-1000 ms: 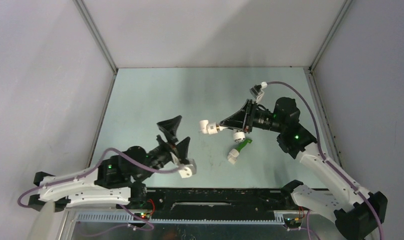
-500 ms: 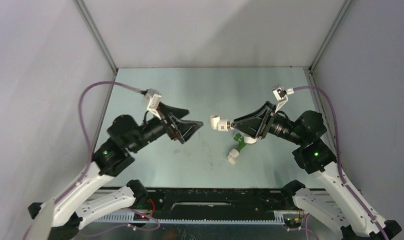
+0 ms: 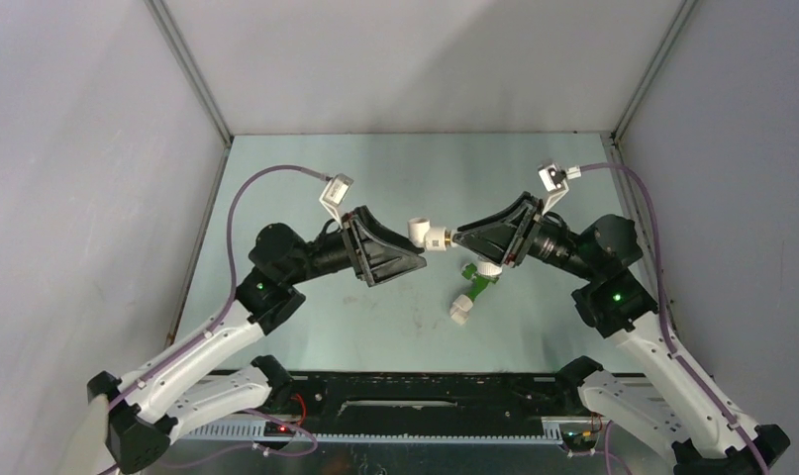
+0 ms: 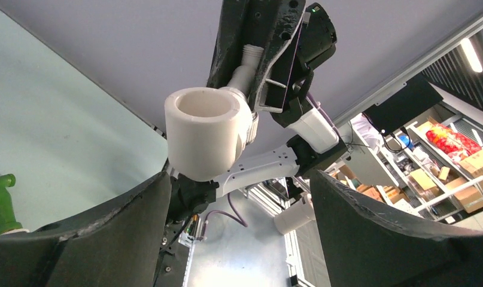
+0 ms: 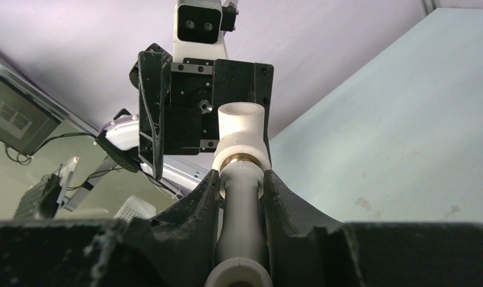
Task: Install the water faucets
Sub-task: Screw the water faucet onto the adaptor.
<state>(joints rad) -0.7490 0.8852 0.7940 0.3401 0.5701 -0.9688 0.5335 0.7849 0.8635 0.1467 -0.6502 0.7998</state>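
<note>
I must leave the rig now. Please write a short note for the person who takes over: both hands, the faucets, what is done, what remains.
The right hand is shut on the white faucet, held in the air, with a white elbow fitting on its tip.
The left hand is open, fingertips close to that elbow, not gripping it.
The green faucet lies on the table near the right hand, a white fitting at its near end.
Done: each faucet sits in a fitting; how tight, I cannot tell.
Left: probably grip the elbow with the left hand and screw the white faucet home.
</note>
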